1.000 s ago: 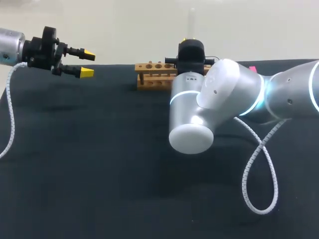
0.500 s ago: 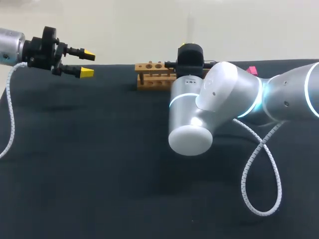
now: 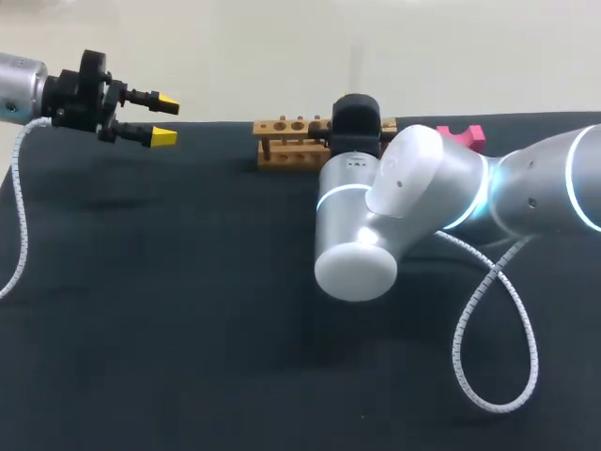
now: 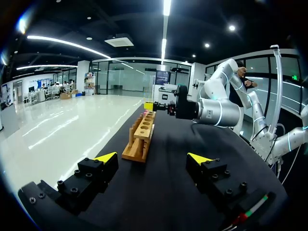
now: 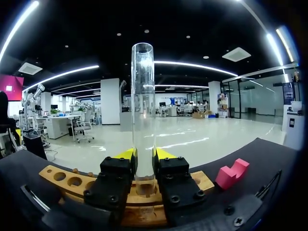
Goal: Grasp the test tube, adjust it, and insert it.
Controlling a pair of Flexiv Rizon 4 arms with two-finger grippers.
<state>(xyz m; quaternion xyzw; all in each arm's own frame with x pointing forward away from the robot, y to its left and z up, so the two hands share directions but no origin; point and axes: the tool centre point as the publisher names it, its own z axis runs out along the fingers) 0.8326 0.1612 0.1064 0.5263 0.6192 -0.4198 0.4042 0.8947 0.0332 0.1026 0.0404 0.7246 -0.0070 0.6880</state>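
A clear glass test tube (image 5: 143, 106) stands upright, with my right gripper (image 5: 143, 155) shut on its lower part. Its bottom end meets the top of the wooden rack (image 5: 67, 180) at one of the holes; how deep it sits I cannot tell. From the head camera the right gripper (image 3: 355, 117) hangs over the right end of the rack (image 3: 286, 141), and the tube (image 3: 359, 61) shows only faintly above it. My left gripper (image 3: 165, 119) stands open and empty at the far left, well away from the rack (image 4: 142, 137).
A pink block (image 3: 460, 136) lies on the black table to the right of the rack, also seen past the right gripper (image 5: 232, 174). The right arm's elbow (image 3: 362, 240) and its coiled cable (image 3: 498, 329) hang over the table's middle right.
My right gripper has come down with the test tube towards the rack, and the arm's shift has uncovered the pink block. The left arm has not moved.
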